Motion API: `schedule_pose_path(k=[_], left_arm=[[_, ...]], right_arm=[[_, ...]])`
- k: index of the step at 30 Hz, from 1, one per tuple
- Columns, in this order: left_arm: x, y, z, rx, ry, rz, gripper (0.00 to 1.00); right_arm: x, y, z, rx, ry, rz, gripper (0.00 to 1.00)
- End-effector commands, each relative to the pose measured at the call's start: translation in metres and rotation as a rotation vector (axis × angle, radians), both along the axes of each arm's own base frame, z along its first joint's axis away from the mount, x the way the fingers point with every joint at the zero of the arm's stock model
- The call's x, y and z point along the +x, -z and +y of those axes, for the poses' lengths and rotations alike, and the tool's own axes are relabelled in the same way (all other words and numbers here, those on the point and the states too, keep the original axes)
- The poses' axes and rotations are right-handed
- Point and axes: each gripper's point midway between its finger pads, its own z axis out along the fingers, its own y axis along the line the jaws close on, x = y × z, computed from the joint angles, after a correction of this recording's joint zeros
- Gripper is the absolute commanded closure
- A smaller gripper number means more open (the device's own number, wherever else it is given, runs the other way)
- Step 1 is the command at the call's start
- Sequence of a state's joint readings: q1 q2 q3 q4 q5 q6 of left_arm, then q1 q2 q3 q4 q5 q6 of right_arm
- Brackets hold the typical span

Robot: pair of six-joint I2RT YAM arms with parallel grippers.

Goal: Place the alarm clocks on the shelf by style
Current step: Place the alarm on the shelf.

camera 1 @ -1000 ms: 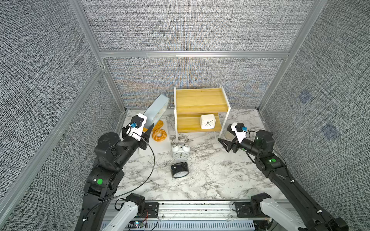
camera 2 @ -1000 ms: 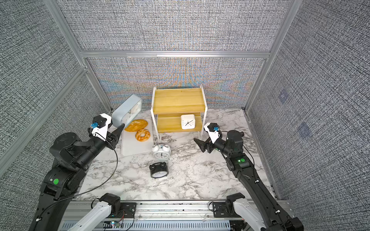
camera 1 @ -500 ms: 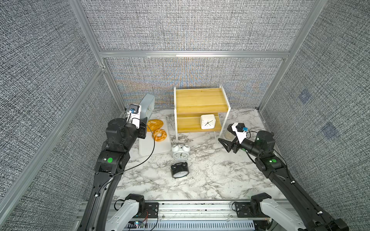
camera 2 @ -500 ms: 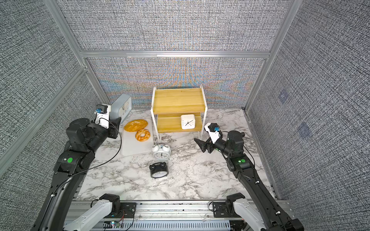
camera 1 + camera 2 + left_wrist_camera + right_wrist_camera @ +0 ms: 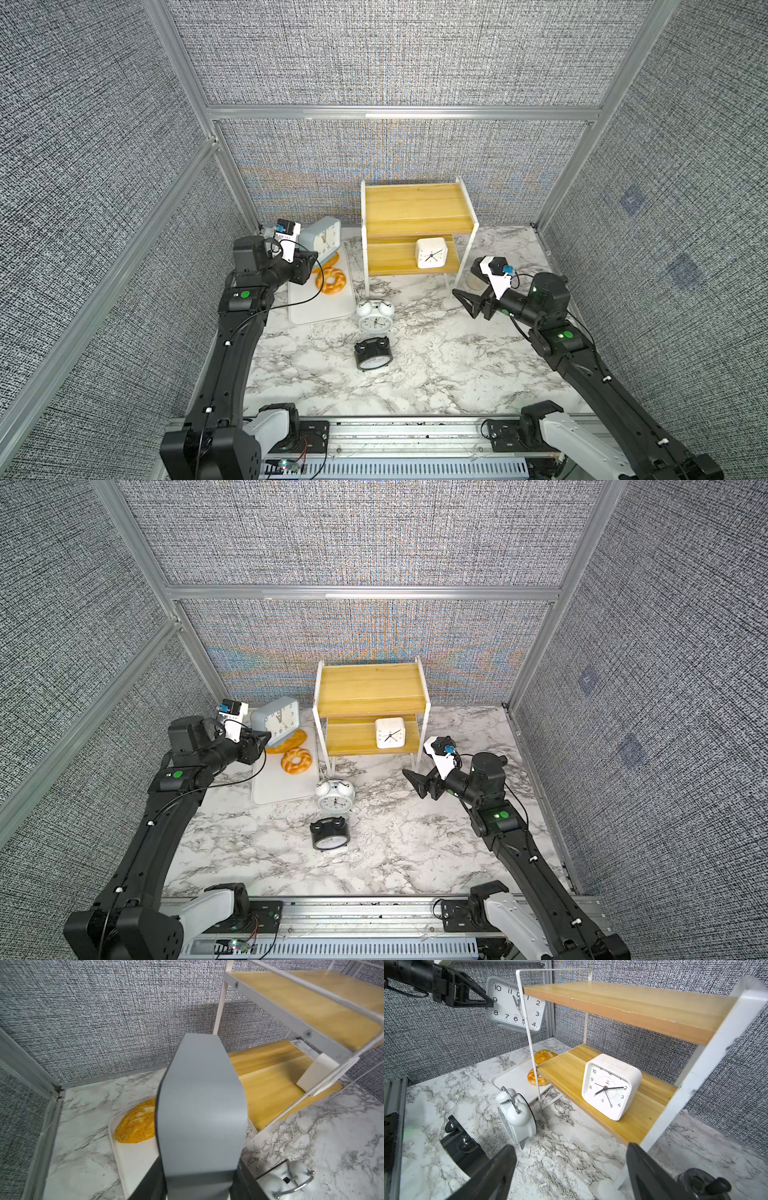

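since the earlier frames the left arm has swung down w/ the grey clock. the clock's white face, turned away before, now points to the front. right arm: no change.

top views:
- left gripper point(image 5: 306, 261) is clamped on the left end of the grey clock point(image 5: 326, 241), jaws part closed to the body's thickness.
- the clock is off the surface and slightly tilted. it hangs over the far end of the tray point(image 5: 320, 311), just beside the shelf point(image 5: 415, 208) on its left, not on it.
- right gripper point(image 5: 467, 302) hovers near the shelf's right front leg, jaws wide apart, nothing held.
- small white square clock point(image 5: 431, 252) stands upright on the lower board, right half.
- white twin-bell clock point(image 5: 335, 796) stands on the marble top point(image 5: 415, 854) by the tray's near corner.
- black twin-bell clock point(image 5: 330, 834) sits nearer the front, close to the white one but apart. attitude unclear.
- braided ring bread point(image 5: 296, 761) and seeded flat bread point(image 5: 289, 742) lie on the tray.

left wrist view:
- the grey clock body point(image 5: 199, 1115) fills the centre. dark fingers point(image 5: 149, 1184) flank it on both sides at its near end.
- beyond it are the seeded bread, the tray edge, and the shelf w/ the small white clock on the lower board.

right wrist view:
- both fingers point(image 5: 496, 1174) stand far apart w/ only marble between.
- the small white clock point(image 5: 610, 1086) faces the camera.
- in the background the left gripper's tip point(image 5: 481, 1000) grips the grey clock point(image 5: 517, 1005). the clock is tilted, at abt top-board height, outside the shelf frame.
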State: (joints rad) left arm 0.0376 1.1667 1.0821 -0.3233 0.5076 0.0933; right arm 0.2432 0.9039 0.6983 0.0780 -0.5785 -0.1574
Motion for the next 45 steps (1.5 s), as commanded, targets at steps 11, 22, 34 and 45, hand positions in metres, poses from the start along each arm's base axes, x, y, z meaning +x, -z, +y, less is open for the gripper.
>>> schedule_pose_path(k=[11,22,34,45], left_arm=[[0.012,-0.004,-0.038,0.010,0.351,-0.189,0.73],[0.003,0.007,-0.064,-0.023,0.638,-0.222,0.73],[0.011,0.016,-0.087,-0.091,0.855,-0.253,0.71],[0.022,0.029,-0.108,-0.128,0.949,-0.268,0.72]], right_arm=[[0.002,-0.002,0.000,0.001,0.005,-0.007,0.13],[0.005,0.001,0.000,-0.010,0.008,0.000,0.13],[0.008,0.003,-0.001,-0.015,0.015,0.007,0.12],[0.008,0.008,-0.001,-0.020,0.016,0.021,0.13]])
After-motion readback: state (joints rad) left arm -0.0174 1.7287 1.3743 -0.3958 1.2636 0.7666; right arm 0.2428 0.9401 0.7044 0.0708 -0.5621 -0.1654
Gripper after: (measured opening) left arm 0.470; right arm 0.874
